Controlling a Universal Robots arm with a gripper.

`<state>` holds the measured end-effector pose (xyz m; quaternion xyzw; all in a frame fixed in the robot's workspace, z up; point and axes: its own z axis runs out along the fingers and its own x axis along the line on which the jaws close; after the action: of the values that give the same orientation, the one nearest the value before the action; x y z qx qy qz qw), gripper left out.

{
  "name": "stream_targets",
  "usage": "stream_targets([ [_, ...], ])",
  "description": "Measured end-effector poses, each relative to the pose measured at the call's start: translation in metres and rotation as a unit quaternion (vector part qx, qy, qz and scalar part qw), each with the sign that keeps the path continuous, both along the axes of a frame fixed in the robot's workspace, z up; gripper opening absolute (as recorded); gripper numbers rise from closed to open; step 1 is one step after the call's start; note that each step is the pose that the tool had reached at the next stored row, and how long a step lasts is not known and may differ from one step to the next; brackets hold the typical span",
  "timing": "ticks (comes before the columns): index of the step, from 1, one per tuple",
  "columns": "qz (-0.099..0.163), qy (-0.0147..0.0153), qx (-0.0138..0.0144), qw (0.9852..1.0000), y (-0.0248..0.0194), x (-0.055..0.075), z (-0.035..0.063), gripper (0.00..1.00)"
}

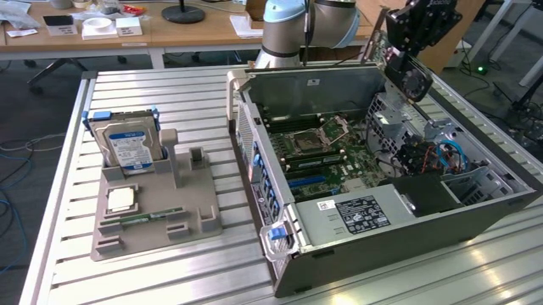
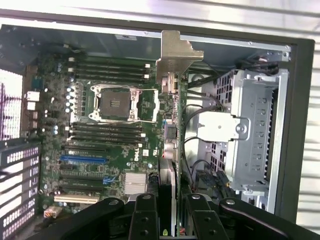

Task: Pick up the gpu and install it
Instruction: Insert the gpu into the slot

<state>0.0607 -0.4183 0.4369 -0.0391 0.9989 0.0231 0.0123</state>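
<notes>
Hand (image 2: 172,212) pinches gpu (image 1: 407,76), upper right of exterior view, over open case (image 1: 407,229). Risk: any tilt could miss the motherboard (image 2: 115,145) slot or snag cables (image 1: 449,155).

surface (image 1: 170,89): ribbed bare metal, glossy. case (image 1: 322,86): matt grey sheet metal. tray (image 1: 199,219): matt beige plastic. gpu (image 2: 171,90) bracket: dull silver metal.

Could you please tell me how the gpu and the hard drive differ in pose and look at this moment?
The gpu is gripped by the gripper above the open computer case; the hard drive stands in the grey holder on the table. The gpu is a thin dark card with a silver bracket; the hard drive is a thick block with a blue-white label. Both stand on edge rather than flat.
</notes>
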Motion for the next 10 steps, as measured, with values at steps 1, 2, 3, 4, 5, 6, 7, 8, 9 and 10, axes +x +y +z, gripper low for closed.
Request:
stream_targets([
  [1, 0.008, 0.0000, 0.0000, 1.0000, 0.0000, 0.0000, 0.0000, 0.26],
  [2, 0.017, 0.0000, 0.0000, 0.9999, 0.0000, 0.0000, -0.0001, 0.26],
  [3, 0.026, 0.0000, -0.0001, 0.9997, 0.0000, 0.0000, -0.0002, 0.26],
  [4, 0.034, 0.0000, 0.0000, 0.9994, 0.0000, 0.0000, -0.0004, 0.26],
  [5, 0.042, 0.0000, 0.0000, 0.9991, 0.0000, 0.0000, -0.0005, 0.26],
  [6, 0.050, 0.0000, 0.0000, 0.9987, 0.0000, 0.0000, -0.0007, 0.26],
  [7, 0.059, 0.0000, 0.0000, 0.9982, 0.0000, 0.0000, -0.0008, 0.26],
  [8, 0.068, 0.0000, 0.0000, 0.9977, 0.0000, 0.0000, -0.0010, 0.26],
  [9, 0.078, 0.0000, 0.0000, 0.9970, 0.0000, 0.0000, -0.0012, 0.26],
  [10, 0.087, 0.0000, 0.0000, 0.9962, 0.0000, 0.0000, -0.0013, 0.26],
])
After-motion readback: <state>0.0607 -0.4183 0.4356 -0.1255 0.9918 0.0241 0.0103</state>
